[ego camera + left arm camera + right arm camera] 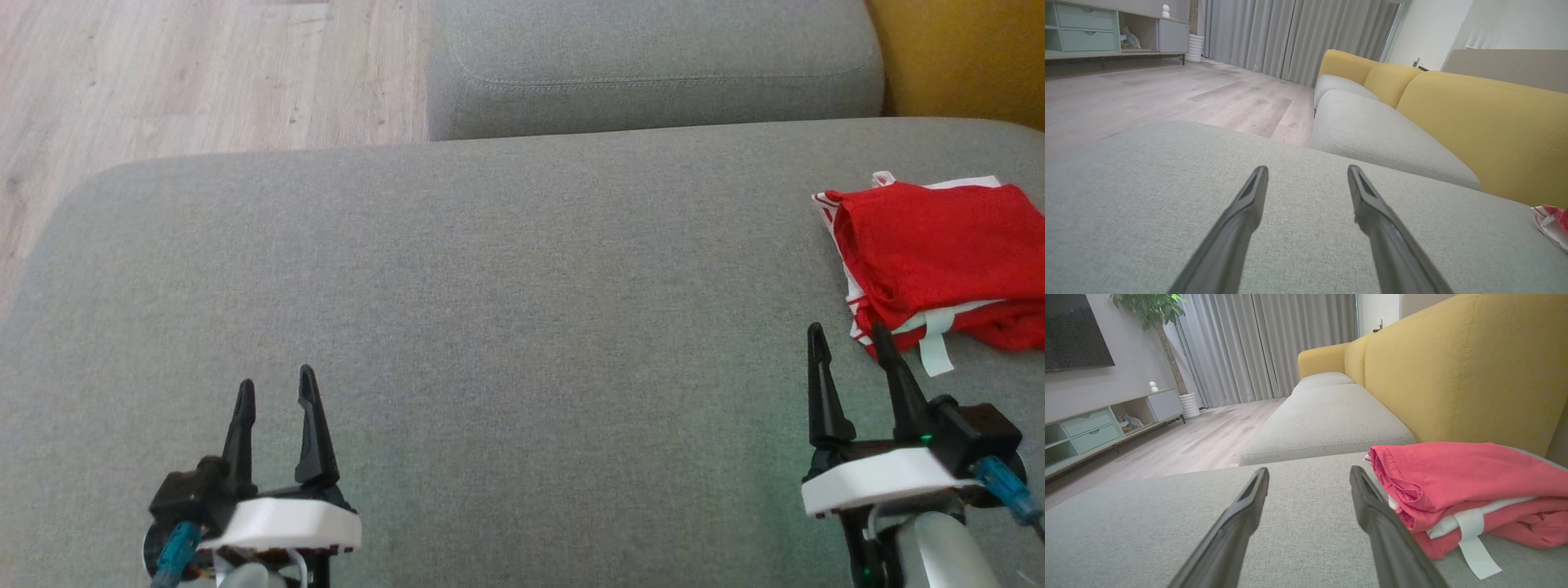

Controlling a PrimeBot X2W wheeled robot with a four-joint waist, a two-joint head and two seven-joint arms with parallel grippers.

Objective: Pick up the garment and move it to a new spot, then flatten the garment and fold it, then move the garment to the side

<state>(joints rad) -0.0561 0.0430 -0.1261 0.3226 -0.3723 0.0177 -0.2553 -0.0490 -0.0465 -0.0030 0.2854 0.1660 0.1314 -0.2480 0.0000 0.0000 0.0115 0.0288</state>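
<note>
A folded red garment (939, 245) with white trim and a white tag lies at the right side of the grey cushion (490, 286). In the right wrist view the garment (1453, 477) sits just right of my fingers. A corner of the garment (1551, 222) peeks in at the right edge of the left wrist view. My right gripper (849, 339) stands open just below and left of the garment, holding nothing. Far over at the lower left my left gripper (276, 388) is open above bare cushion. Each wrist view confirms spread fingers: left gripper (1307, 173), right gripper (1309, 475).
A second grey seat cushion (653, 65) lies beyond. The yellow backrest (1453, 367) rises along the right. Wooden floor (204, 73) runs past the cushion's far left edge. A TV cabinet (1106, 420) and curtains (1265, 343) stand across the room.
</note>
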